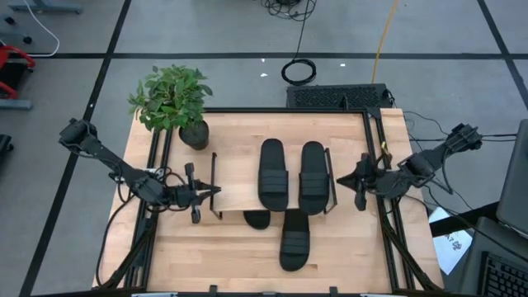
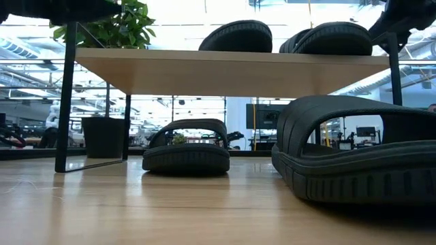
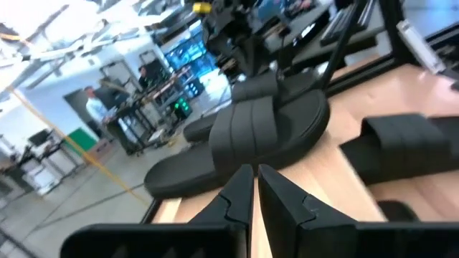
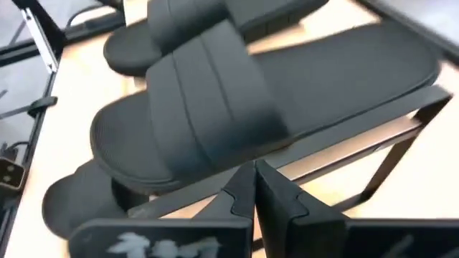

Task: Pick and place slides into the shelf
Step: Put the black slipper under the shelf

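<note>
The shelf (image 1: 239, 194) is a light board on a black wire frame, standing mid-table. Two black slides (image 1: 272, 173) (image 1: 313, 177) lie side by side on its board. A third slide (image 1: 294, 239) lies on the table with its far end under the board. Only the toe of the fourth slide (image 1: 257, 219) shows from under the board; the low view shows it resting on the table (image 2: 187, 146). My left gripper (image 1: 216, 191) (image 3: 254, 179) is shut just off the shelf's left end. My right gripper (image 1: 340, 179) (image 4: 254, 179) is shut just off its right end.
A potted plant (image 1: 177, 103) stands at the table's far left corner. Black frame rails (image 1: 157, 165) (image 1: 381, 148) run along the table's left and right sides. The shelf board's left half (image 1: 235, 186) is bare. Bare tabletop (image 1: 206, 256) lies near the front left.
</note>
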`<state>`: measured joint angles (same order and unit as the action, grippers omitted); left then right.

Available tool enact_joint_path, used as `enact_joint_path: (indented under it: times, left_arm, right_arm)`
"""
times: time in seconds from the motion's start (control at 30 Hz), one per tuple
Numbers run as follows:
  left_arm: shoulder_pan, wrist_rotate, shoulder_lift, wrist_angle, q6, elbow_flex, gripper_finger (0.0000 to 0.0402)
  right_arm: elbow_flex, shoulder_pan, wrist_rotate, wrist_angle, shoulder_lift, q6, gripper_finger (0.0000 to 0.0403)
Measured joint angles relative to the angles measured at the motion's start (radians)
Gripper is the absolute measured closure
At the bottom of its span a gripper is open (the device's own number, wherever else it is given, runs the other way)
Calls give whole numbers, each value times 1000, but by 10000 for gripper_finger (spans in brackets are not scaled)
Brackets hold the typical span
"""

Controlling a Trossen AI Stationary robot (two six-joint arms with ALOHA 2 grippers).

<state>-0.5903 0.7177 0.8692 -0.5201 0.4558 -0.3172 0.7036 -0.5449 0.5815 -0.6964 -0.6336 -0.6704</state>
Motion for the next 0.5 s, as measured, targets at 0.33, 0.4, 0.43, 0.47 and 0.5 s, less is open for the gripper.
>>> enact_joint_path:
  times: [0.33, 0.4, 0.43, 0.47, 0.5]
  left_arm:
    - [-12, -57, 0, -58, 70, 0, 396]
    - [-22, -65, 0, -59, 71, 0, 400]
    - [-27, -65, 0, -59, 70, 0, 398]
    - [-30, -65, 0, -59, 64, 0, 396]
    - [-33, -65, 0, -58, 59, 0, 393]
  right_arm:
    - [85, 1, 179, 23, 116, 309, 403]
    - [112, -4, 125, 101, 113, 450, 403]
    - [123, -11, 65, 143, 108, 515, 403]
    - [132, -20, 8, 177, 100, 570, 403]
    - [141, -31, -28, 199, 83, 604, 403]
